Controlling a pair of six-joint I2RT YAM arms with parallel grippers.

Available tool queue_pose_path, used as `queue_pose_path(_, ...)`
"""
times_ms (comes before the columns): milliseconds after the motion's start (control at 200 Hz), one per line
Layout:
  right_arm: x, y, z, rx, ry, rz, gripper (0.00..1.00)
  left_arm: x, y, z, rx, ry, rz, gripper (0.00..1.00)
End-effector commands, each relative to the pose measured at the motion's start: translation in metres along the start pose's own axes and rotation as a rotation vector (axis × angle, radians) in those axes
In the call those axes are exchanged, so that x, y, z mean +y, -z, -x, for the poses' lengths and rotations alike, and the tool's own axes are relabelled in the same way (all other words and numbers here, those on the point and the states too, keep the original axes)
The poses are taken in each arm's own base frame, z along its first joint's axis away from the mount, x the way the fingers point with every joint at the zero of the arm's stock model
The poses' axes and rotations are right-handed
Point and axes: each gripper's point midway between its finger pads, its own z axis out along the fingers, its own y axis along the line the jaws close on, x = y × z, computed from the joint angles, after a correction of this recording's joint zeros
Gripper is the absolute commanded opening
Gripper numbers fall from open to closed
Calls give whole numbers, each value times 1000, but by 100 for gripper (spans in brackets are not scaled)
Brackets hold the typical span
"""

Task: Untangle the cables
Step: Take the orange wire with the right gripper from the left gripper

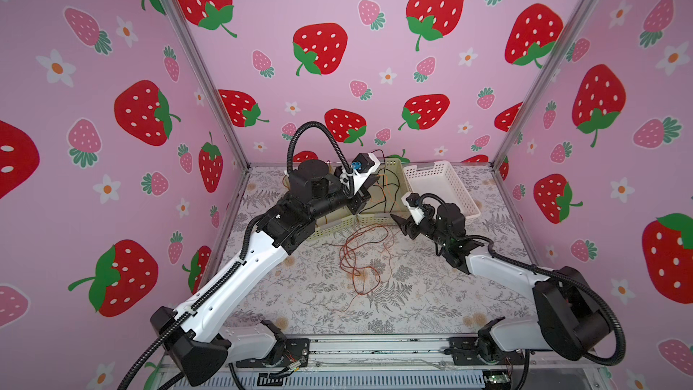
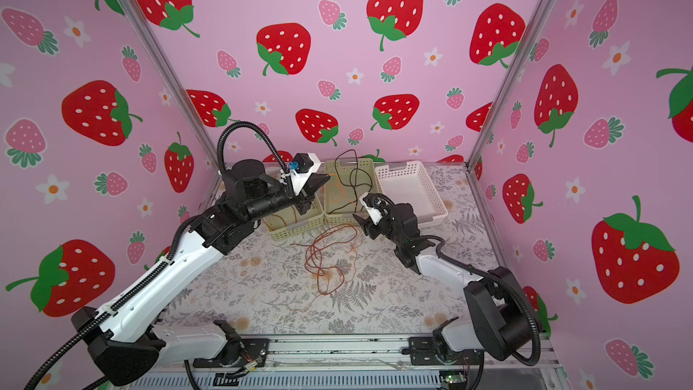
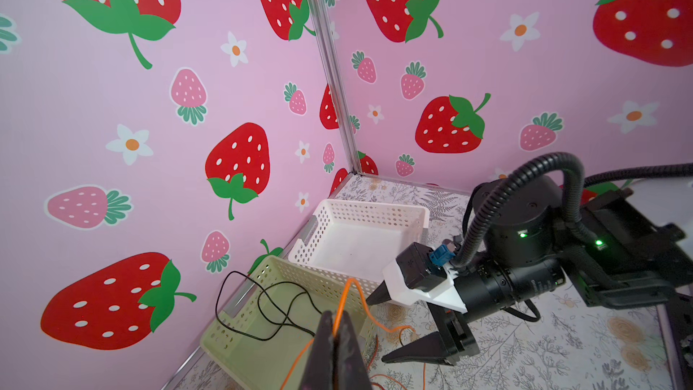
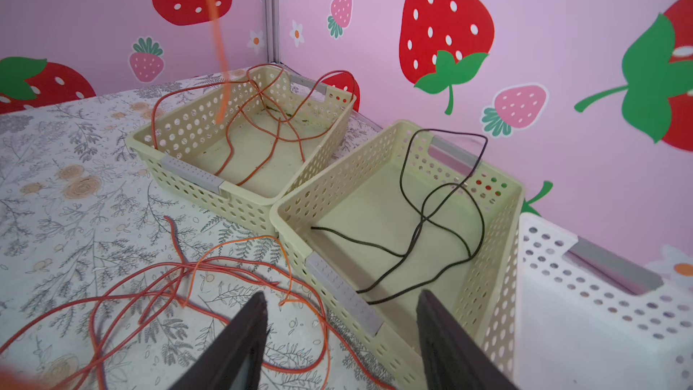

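**Orange cable pinched and lifted, rest of the tangle on the table**

Our left gripper (image 3: 335, 318) is clamped on the orange cable (image 3: 343, 303), its fingers pressed together with the thin strand between them. It is raised over the pale green baskets at the far side. From there the strand hangs down to the table (image 1: 300, 294). Its lower part lies among the red cables (image 1: 360, 253), just in front of the middle basket (image 4: 337, 170).

Our right gripper (image 4: 341, 296) stands apart and holds nothing. It is low, near that basket's near wall, to the right of the tangle.

A black cable (image 4: 422, 219) lies loose in the middle basket, and a red-brown cable (image 4: 279, 121) sits in the left basket (image 4: 187, 125), looping over its rim. The white basket (image 4: 600, 294) on the right is empty.

We judge these cables to be very light, limp and springy, holding their loops rather than lying flat. Each is far thinner than a finger, so a grip probably needs the pads fully closed, and smooth insulation may slide through under a pull. A hard tug would likely tighten any crossing and drag the whole pile along.

We would take hold of a red loop close to where the orange strand crosses it, pinning it low. Then the orange one can be drawn out gently by its raised stretch.
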Motion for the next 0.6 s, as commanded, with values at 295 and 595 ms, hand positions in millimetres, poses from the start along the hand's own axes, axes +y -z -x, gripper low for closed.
queue_pose_path(295,-17,18,2,-19,-5,-36,15,22,20,28,-63,-65,107,0)
queue_pose_path(595,-44,41,52,-138,44,-100,2,36,32,4,-27,-10,156,0)
